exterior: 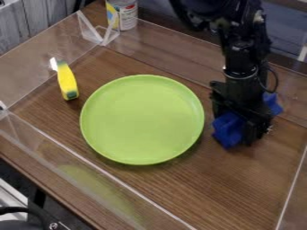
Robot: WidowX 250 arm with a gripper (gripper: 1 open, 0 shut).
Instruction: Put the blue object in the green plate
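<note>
The blue object (228, 130) is a royal-blue block lying on the wooden table just right of the green plate (142, 118), with its far end showing at the right (274, 104). My gripper (243, 126) points straight down onto the block, its black fingers straddling the block's middle and hiding it. I cannot tell whether the fingers are pressed on the block. The plate is bare and lies flat in the middle of the table.
A small yellow object with a white tip (66, 81) lies left of the plate. A clear plastic wall (36, 54) rings the work area. A clear stand (96, 31) and a white-and-yellow can (120, 13) stand at the back.
</note>
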